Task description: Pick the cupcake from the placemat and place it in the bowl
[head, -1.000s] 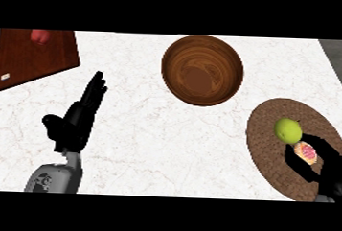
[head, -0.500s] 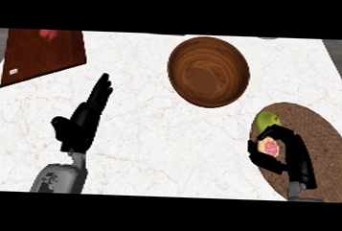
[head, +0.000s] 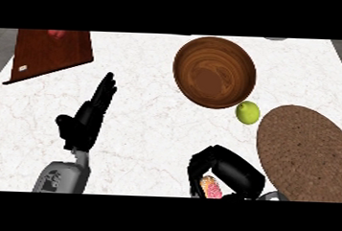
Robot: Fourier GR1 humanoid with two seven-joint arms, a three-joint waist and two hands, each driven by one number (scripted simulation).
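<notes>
black fingers of the right hand [head: 232, 172] grasp the cupcake [head: 212, 188], half hidden at the edge; left hand [head: 83, 123] relaxed

A single head view looks steeply down on the counter [head: 152, 131].

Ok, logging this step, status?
Left hand open, idle. Right hand shut on cupcake, off placemat, short of bowl. Green fruit beside bowl's rim.

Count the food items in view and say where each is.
3. The cupcake sits in the right hand near the lower edge; a green fruit lies on the counter between bowl and placemat; a red item, mostly cut off, lies on the wooden board, top left.
</notes>
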